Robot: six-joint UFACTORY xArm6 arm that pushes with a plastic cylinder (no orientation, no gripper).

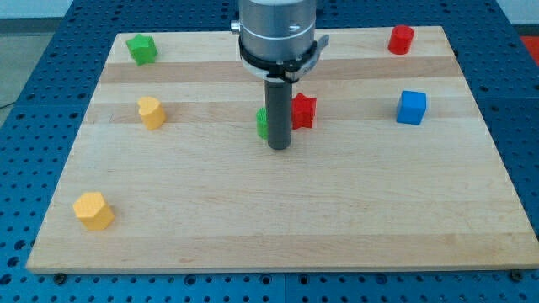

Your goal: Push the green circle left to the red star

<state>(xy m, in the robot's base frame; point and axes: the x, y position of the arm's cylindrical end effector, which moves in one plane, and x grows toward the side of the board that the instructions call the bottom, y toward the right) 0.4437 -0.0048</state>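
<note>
our end effector, a bare rod with nothing to clamp, had my tip [279,147] just before the green circle [263,123], which sat half hidden left of the red star [303,110], seemingly already placed.

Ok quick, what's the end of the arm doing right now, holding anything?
My tip: a bare rod with no jaws, holding nothing, in front of the green circle, red star to its right.

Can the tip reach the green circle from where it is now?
Probably yes. My tip stands directly in front of the green circle, hiding most of it, with the red star just to the view's right. Whether they touch is unclear.
</note>
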